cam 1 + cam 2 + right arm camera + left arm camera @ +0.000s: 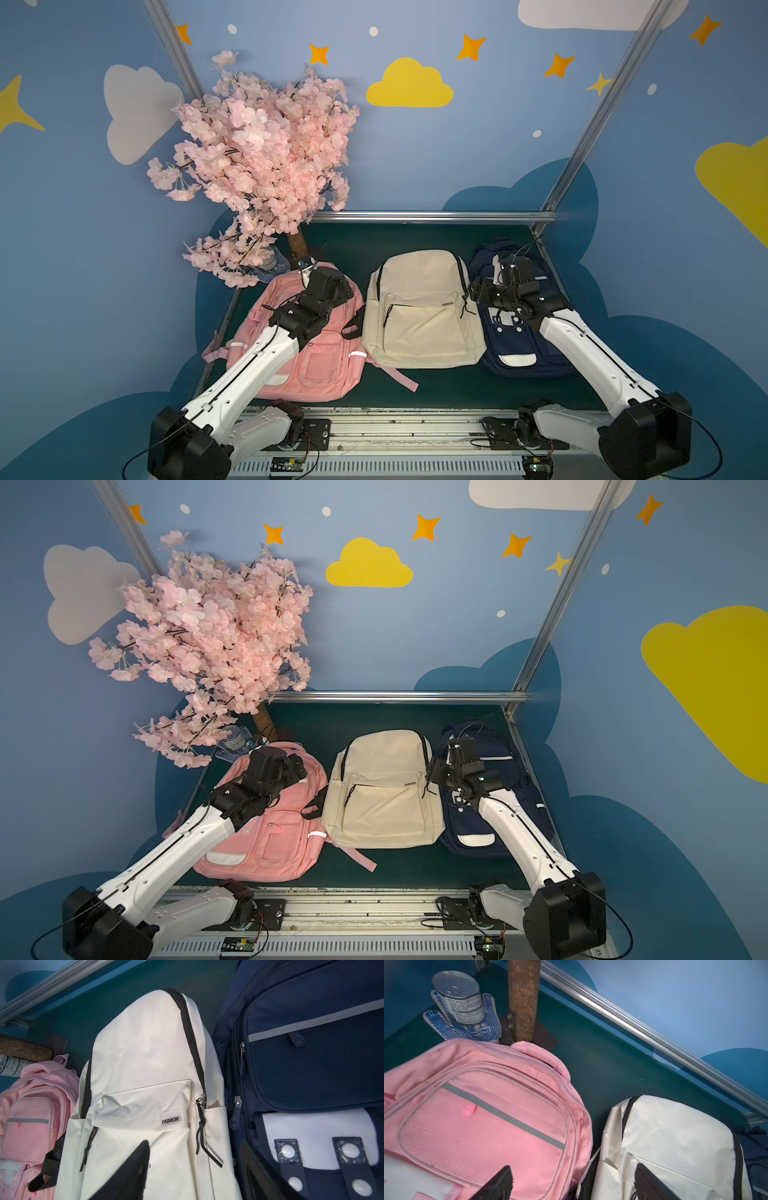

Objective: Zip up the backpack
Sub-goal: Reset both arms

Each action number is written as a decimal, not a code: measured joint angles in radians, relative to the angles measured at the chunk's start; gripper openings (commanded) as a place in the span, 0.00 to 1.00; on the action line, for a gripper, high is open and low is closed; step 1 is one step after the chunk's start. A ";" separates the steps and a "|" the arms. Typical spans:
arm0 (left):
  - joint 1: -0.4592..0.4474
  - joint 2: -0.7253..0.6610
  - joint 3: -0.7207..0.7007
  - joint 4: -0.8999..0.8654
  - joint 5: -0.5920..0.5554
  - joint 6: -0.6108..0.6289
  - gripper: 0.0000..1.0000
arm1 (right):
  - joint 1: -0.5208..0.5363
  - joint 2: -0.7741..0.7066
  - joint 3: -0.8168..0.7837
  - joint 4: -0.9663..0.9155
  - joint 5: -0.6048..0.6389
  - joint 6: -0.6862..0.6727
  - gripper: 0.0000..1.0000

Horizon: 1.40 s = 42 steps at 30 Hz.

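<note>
1. Since all three packs lie flat on the tabletop [436, 386] with bottoms near and tops far, the cream backpack [419, 307] sits in the middle. The pink backpack [328, 365] is just beside it on the left and the navy backpack [515, 345] lies against it on the right.
2. The right tool [195, 1145] hangs over the cream-navy border, fingers wide apart and holding nothing. The left tool [573, 1167] hovers over the pink pack's far half, even wider and empty.
3. The cream pack's slider [201, 1101] sits on its right edge, just far of the right tool, and its pull cord [200, 1134] shows in the gap between that tool's fingers. The right arm is plainly the nearer one.
4. From the slider the zip [190, 1028] runs far along the right edge and arcs left over the top. Its teeth look meshed there, so this pack seems already zipped.
5. Farthest, a can [460, 999] stands on a glove [471, 1028] beside a trunk [524, 999].
</note>
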 measured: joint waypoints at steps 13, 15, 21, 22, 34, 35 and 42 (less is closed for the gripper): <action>0.104 -0.127 -0.256 0.132 -0.039 0.127 1.00 | 0.159 0.429 0.001 0.118 -0.117 0.046 0.73; 0.108 -0.141 -0.303 0.186 -0.061 0.176 1.00 | 0.159 0.400 0.004 0.109 -0.121 0.044 0.76; 0.165 -0.122 -0.364 0.359 -0.095 0.350 1.00 | 0.140 0.183 0.047 0.010 -0.040 0.002 0.81; 0.179 -0.110 -0.372 0.396 -0.098 0.380 1.00 | 0.130 0.132 0.053 0.006 -0.010 -0.006 0.83; 0.306 0.235 -0.619 1.056 0.063 0.656 1.00 | -0.102 -0.116 -0.364 0.426 0.315 -0.316 0.94; 0.311 0.257 -0.619 1.096 0.085 0.676 1.00 | -0.121 -0.086 -0.404 0.487 0.337 -0.333 0.94; 0.384 0.431 -0.617 1.397 0.253 0.749 1.00 | -0.192 0.153 -0.573 1.028 0.391 -0.450 0.95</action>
